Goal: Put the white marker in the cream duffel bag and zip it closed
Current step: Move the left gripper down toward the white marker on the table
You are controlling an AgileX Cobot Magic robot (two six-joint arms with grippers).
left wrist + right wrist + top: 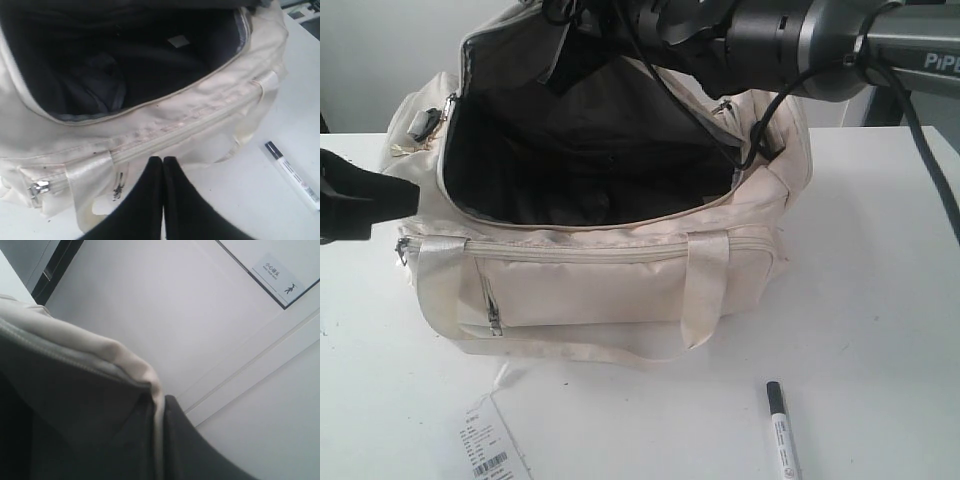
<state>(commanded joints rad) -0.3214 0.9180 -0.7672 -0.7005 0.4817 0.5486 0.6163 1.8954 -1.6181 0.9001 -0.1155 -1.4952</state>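
**Bag open, marker out on the table**

We see the cream duffel bag sitting on the white table. Its main zip is undone, the mouth gapes wide and the dark lining is exposed. We see nothing lying inside in either the exterior or the left wrist view.

The white marker lies flat on the table in front of the bag, off its right end and clear of it, black cap pointing toward the bag. A barcode paper tag lies on the table near the bag's front left.

The right gripper is clenched on the bag's cream top edge, with the fabric seam pinched between its fingers. In the exterior view the top flap is held up above the opening.

The left gripper has its jaws pressed together with nothing between them. It hangs by the bag's left end. We cannot tell if it touches the fabric.
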